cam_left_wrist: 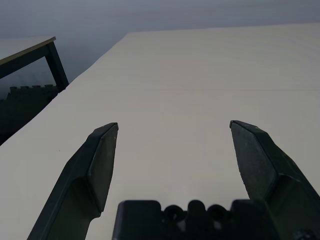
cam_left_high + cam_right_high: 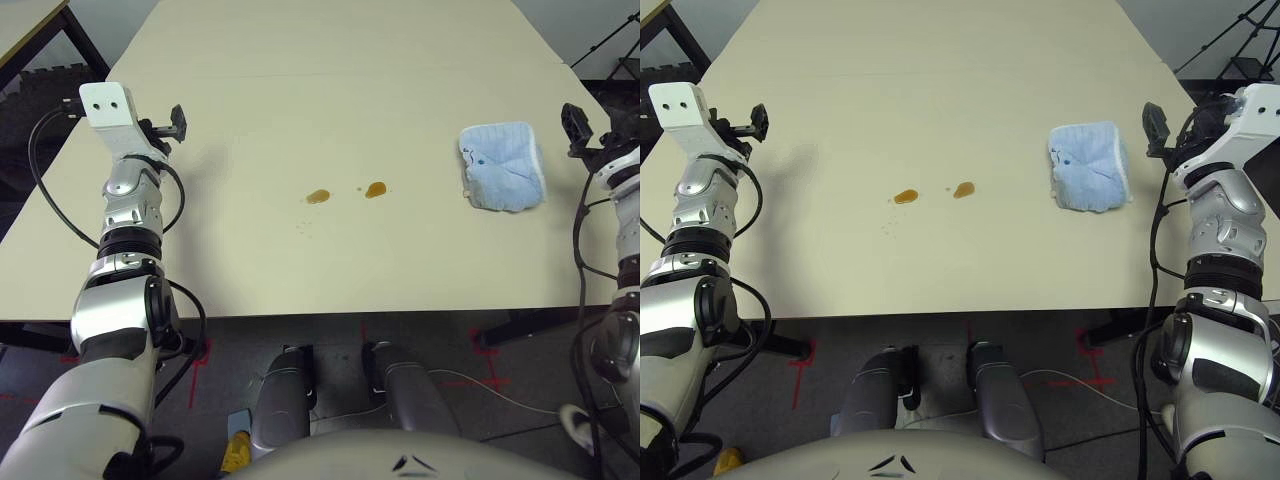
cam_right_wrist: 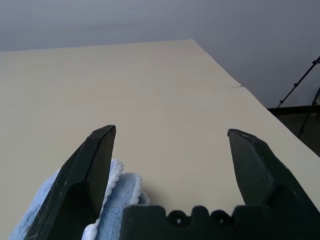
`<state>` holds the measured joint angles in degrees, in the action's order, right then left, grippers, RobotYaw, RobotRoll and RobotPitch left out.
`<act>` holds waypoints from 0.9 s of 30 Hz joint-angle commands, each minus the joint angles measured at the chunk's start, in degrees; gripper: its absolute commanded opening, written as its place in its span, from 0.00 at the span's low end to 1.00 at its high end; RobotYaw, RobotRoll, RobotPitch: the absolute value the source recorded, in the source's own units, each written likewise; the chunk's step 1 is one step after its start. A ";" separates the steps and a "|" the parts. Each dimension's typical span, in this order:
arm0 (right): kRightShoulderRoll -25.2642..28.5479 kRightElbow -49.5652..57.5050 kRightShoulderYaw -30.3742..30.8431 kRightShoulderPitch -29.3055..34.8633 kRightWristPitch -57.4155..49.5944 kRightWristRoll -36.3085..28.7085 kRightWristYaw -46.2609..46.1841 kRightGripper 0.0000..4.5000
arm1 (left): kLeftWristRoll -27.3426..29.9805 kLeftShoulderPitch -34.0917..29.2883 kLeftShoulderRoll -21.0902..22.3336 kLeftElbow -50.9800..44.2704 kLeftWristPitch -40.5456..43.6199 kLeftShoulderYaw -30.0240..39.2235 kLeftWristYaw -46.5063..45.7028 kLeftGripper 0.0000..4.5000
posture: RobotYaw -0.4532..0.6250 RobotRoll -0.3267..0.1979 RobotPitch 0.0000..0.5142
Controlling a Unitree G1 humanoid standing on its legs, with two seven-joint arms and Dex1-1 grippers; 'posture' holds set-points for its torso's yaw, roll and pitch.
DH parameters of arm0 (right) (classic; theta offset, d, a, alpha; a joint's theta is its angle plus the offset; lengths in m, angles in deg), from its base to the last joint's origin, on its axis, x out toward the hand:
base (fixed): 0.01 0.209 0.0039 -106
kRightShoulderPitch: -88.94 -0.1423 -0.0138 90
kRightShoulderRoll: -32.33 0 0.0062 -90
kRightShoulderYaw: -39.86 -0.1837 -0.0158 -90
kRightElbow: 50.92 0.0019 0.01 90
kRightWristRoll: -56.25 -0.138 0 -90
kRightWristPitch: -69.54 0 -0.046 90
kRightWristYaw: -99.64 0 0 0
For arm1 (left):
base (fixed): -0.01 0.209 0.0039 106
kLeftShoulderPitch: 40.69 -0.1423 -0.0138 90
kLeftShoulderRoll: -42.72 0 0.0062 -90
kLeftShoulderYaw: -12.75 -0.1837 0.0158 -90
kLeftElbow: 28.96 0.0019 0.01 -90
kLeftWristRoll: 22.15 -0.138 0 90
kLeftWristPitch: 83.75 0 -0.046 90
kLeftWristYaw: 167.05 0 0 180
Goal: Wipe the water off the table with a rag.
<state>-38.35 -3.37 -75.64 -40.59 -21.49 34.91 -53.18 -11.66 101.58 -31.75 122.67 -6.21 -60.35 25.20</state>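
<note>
While both arms are off the rag (image 2: 503, 168), the job looks to be at the start: pick-up first, wiping after. R gripper (image 3: 172, 132) is spread wide w/ nothing in it, just right of the rag; L gripper (image 1: 174, 123) is spread & empty too, over the table's (image 2: 260, 270) left side. Rag lies right of the water (image 2: 318, 196), well apart. Height of R claw above the tabletop is hard to judge, prob. a bit over it. Next: move R claw left, lower, pinch cloth.

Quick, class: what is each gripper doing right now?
Left black two-fingered gripper: open, empty.
Right black two-fingered gripper: open, empty.
</note>
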 commanded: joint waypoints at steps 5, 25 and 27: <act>-0.02 0.01 0.06 0.12 -0.03 -0.04 0.00 0.99 | -0.72 -0.49 -0.16 0.01 -0.02 -0.44 0.72 1.00 | 0.26 0.62 0.31; -0.13 0.13 0.17 0.17 -0.07 -0.03 0.09 0.99 | 5.05 -0.17 0.29 -15.57 15.62 -6.38 36.15 1.00 | 0.26 0.62 0.28; 0.01 0.02 0.11 0.07 -0.03 0.00 0.02 0.99 | 6.78 -1.67 0.39 -19.90 18.64 -7.54 42.09 1.00 | 0.25 0.62 0.28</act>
<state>-38.54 -3.42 -75.48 -40.60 -21.50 34.90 -52.98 -6.34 101.61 -31.75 105.82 9.53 -66.43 62.36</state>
